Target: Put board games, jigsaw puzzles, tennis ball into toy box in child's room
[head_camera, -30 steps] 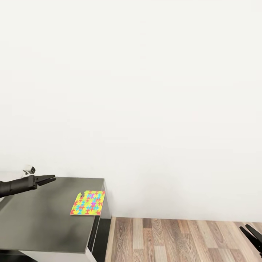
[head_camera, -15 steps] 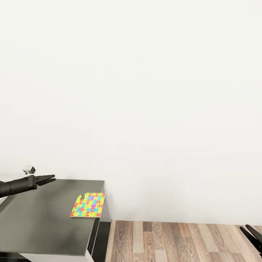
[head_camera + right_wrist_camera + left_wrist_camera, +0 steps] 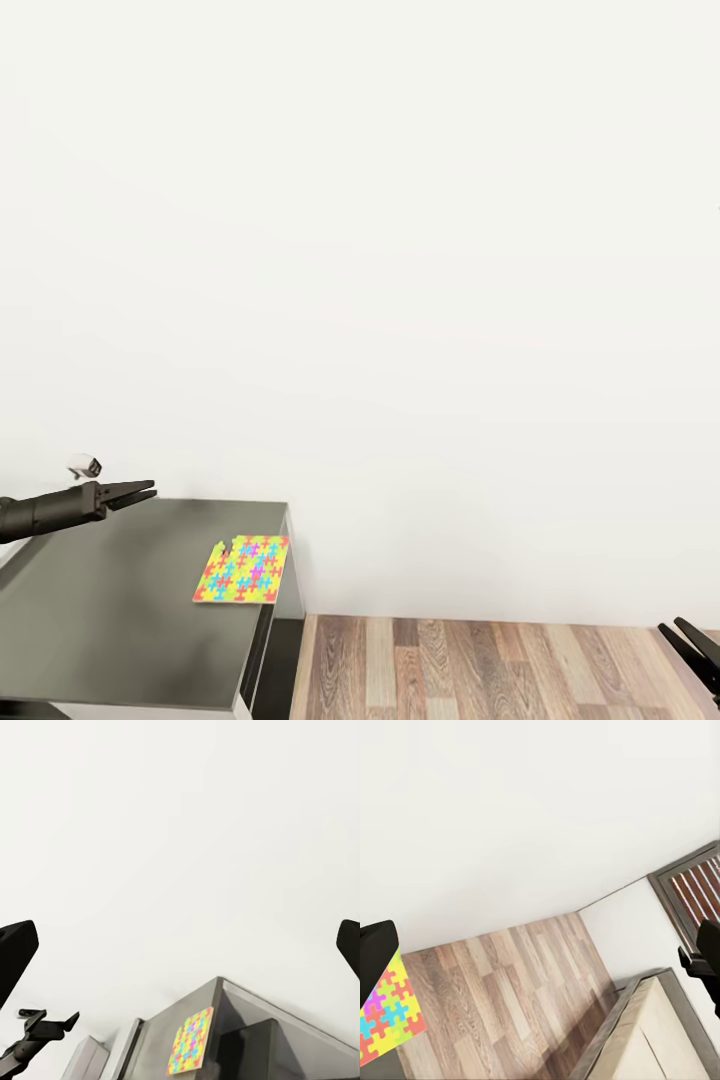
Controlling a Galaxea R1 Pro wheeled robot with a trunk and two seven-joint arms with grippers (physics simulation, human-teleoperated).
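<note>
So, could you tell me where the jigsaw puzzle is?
In the head view, the jigsaw puzzle lies flat at the dark table's right edge, lower left.

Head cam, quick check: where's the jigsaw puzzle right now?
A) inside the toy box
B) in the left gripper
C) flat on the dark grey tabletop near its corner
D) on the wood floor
C: the jigsaw puzzle lies flat on the dark table by its far right corner, apart from the left gripper.

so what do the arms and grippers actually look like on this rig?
Left gripper: two thin, tapered black fingers on a slim dark grey cylindrical forearm, with a small white-and-dark block just above it. Right gripper: matching black pointed fingers. No cables or markings visible.
</note>
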